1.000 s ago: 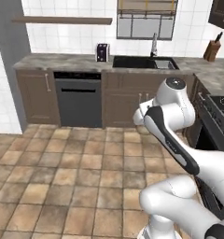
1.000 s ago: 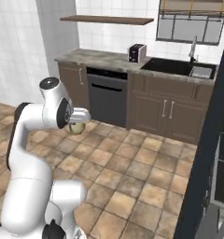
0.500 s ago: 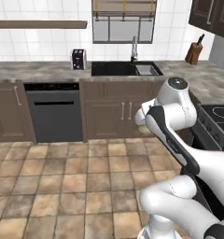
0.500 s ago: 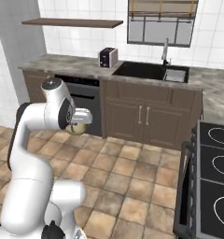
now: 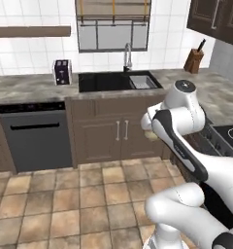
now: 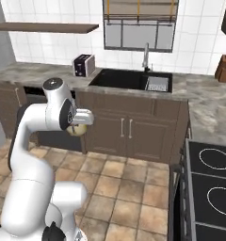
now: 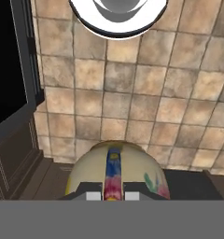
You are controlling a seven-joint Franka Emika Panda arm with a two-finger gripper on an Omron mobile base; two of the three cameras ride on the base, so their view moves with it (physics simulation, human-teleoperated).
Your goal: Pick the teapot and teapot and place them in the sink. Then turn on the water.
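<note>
Brown floor tiles (image 7: 132, 107) lie beneath my pincer (image 7: 114, 196), which is clamped on the teapot (image 7: 115, 170), held in the air in front of the cabinets (image 6: 129, 129). Ahead, the black sink (image 5: 116, 81) sits in the grey marble surface (image 5: 26, 87), beside the toaster (image 5: 62, 72).

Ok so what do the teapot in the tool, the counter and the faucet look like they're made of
Teapot: looks like glazed cream porcelain, going by its smooth rounded body with painted coloured floral marks. Counter: seemingly grey marble or similar stone, from its mottled, veined surface. Faucet: probably polished metal, judging by its slim silver arched neck. All rendered, so these are only appearances.
</note>
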